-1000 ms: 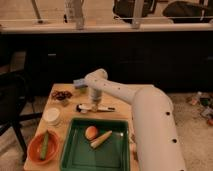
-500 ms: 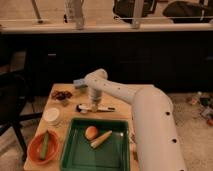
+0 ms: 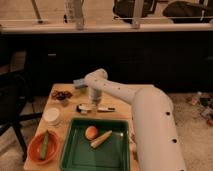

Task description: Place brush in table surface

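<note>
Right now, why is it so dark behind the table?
Camera view: a black panel stands behind the table; the whole picture is soft. The end effector hangs just above the brush.

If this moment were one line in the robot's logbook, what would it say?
task: brush to table | brush: lying on table surface, outside green tray | gripper: directly over brush

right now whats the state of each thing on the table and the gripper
brush: flat on the table surface, outside the tray
gripper: just above the brush
green tray: holds an orange round item and a pale long item
orange bowl: holds a green long item
white cup: upright
</note>
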`<state>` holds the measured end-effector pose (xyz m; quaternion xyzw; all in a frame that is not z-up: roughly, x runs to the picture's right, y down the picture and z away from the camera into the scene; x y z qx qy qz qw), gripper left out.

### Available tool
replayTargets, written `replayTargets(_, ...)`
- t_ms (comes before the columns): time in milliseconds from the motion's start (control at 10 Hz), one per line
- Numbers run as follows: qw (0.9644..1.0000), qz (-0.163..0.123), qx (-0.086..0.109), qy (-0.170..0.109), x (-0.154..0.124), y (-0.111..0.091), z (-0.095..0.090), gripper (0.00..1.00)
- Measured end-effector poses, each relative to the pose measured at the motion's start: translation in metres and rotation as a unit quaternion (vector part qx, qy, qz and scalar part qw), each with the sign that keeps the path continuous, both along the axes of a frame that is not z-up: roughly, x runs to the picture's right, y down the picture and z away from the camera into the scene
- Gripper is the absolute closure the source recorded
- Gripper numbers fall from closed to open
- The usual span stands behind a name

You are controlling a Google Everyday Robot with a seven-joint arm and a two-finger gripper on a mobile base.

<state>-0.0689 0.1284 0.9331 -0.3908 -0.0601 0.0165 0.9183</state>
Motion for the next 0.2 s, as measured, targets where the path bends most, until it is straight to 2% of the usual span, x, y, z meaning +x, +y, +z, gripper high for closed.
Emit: replayTargets(200,1.0000,-0.004,0.004,0.001,0.0005,-0.0001,0.0027,0.20)
